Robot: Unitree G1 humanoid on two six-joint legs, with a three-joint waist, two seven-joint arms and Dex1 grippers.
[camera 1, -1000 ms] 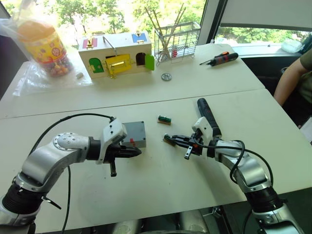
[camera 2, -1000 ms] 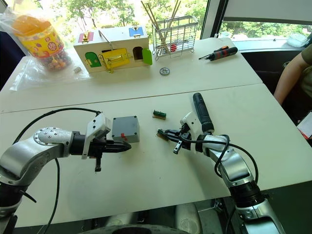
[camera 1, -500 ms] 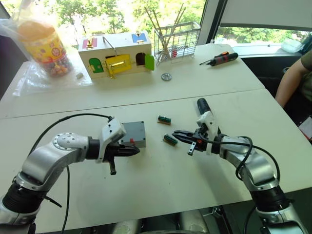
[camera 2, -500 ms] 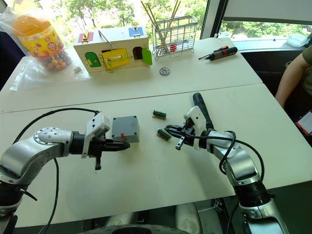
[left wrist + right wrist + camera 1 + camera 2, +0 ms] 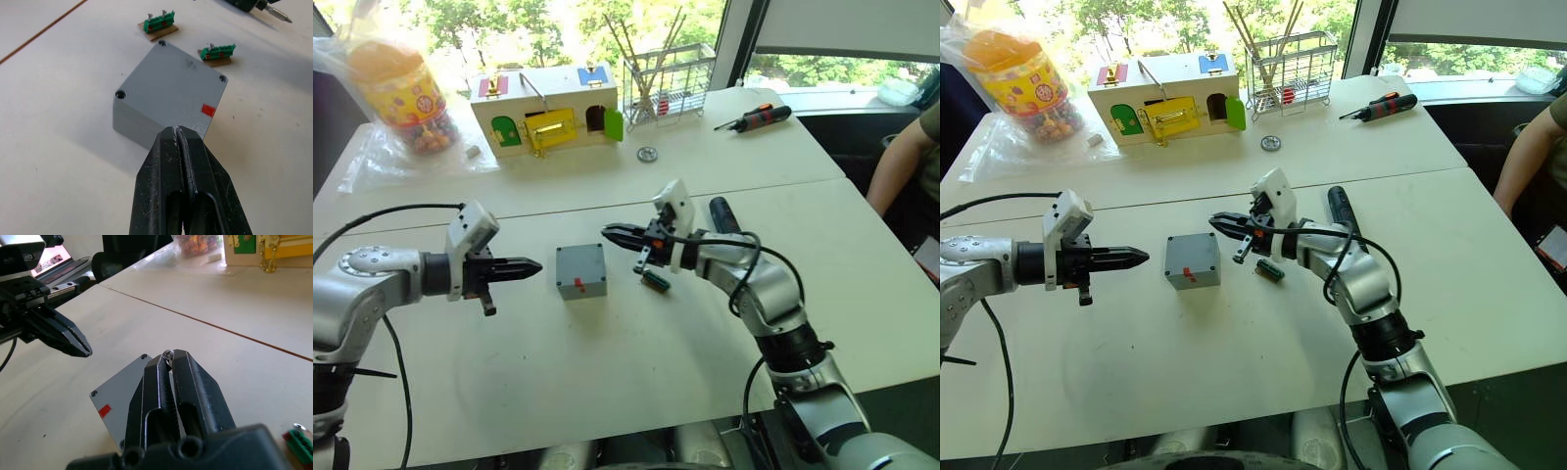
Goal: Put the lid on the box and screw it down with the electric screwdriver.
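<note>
— Two pincers, so what is different from half a second ago?

— Left pincer was against the box; it has drawn back, and a strip of bare table now lies between its tips and the box's wall. Its fingers are pressed together, holding nothing.

— And the other?

— Right pincer has left the green terminal block, which now lies below and behind its tips, and has swung across to hang above the box's far corner. It is clamped on a small screw right at its fingertips.

— Where is the lid?

— Lid sits flat on the box, directly ahead of the left pincer and just under the right one, with open screw holes at its corners. The box's red mark faces the near side.

— The electric screwdriver?

— Electric screwdriver lies on the table behind the right pincer, beside that forearm, untouched.

— Room to move?

— Bare tabletop spreads from both pincers toward the near edge. Beyond the right pincer runs the seam between the two tables. Farther out stand a wooden latch box, a wire rack and a hand screwdriver, all well apart. A person's arm shows past the table's right edge.
</note>
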